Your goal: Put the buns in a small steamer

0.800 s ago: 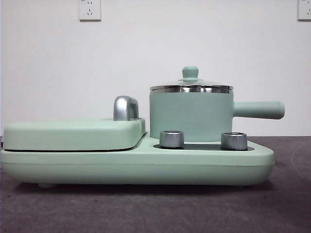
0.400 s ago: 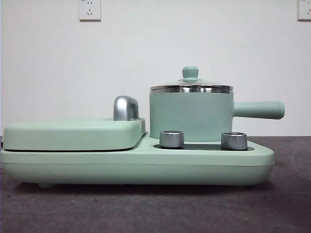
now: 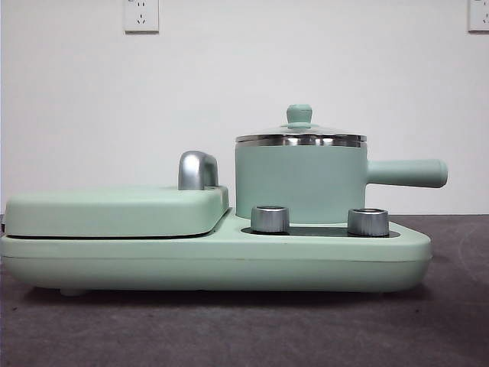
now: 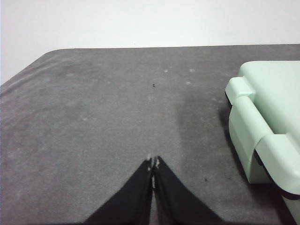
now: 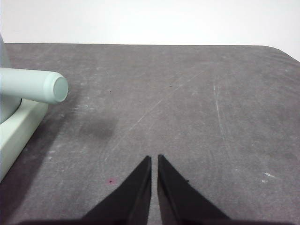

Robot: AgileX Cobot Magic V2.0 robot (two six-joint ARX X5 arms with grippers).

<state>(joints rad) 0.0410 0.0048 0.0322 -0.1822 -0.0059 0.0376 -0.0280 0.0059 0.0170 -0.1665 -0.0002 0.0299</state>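
Note:
The small steamer (image 3: 299, 180) is a mint-green pot with a steel rim and a glass lid with a green knob (image 3: 299, 115). Its lid is on, and it stands on the right half of a mint-green cooker base (image 3: 214, 260). Its straight handle (image 3: 405, 173) points right, and the handle's end (image 5: 47, 86) shows in the right wrist view. The buns are out of view in every frame. My left gripper (image 4: 153, 164) is shut above bare grey table, left of the cooker. My right gripper (image 5: 154, 159) is shut and empty, over the table right of the handle.
A flat mint-green griddle cover (image 3: 114, 210) with a chrome handle (image 3: 197, 170) lies on the cooker's left half; its corner (image 4: 262, 122) shows in the left wrist view. Two steel dials (image 3: 270, 219) sit on the base before the pot. A white wall stands behind.

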